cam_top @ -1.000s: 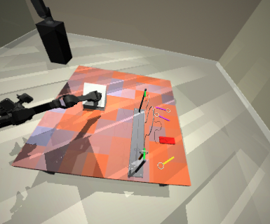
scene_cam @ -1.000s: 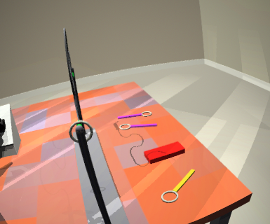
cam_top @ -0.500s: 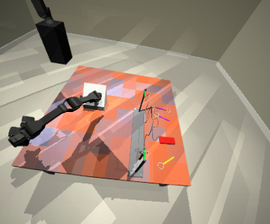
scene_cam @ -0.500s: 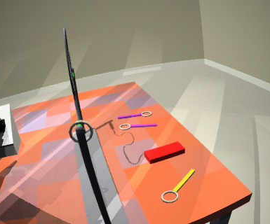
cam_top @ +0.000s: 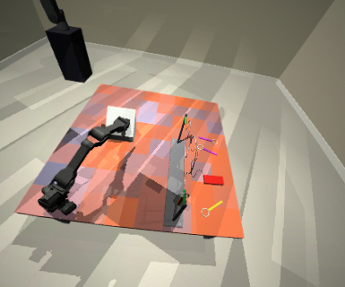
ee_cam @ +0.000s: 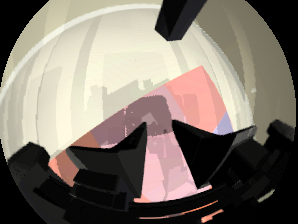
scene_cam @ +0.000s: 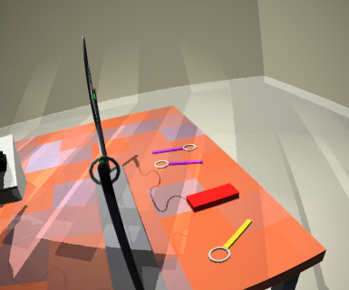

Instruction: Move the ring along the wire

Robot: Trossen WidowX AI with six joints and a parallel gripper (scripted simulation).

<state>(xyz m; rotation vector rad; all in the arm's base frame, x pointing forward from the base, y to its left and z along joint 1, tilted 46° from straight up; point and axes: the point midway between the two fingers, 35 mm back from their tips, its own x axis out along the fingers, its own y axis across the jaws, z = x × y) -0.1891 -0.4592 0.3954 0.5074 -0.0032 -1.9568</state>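
Observation:
The dark ring (cam_top: 188,195) (scene_cam: 118,171) hangs around the near green part (cam_top: 184,194) of the wire, beside the near post (cam_top: 179,213) (scene_cam: 121,231). Its handle (cam_top: 179,201) shows as a small brownish-orange patch in the top view and is hidden in the exterior view. The far green part (cam_top: 185,120) (scene_cam: 94,96) is by the far post (cam_top: 181,131). The thin wire bends between the posts. My gripper (cam_top: 58,206) (ee_cam: 159,124) is partly open and empty, over the table's near left corner, far from the ring. The wrist view shows neither ring nor wire.
The posts stand on a grey base strip (cam_top: 175,168). To its right lie two purple-handled rings, a red block (cam_top: 213,179) (scene_cam: 213,198) and a yellow-handled ring (cam_top: 215,206) (scene_cam: 238,233). My arm's base stands on a white block (cam_top: 115,113). A dark pedestal (cam_top: 71,54) stands beyond the table.

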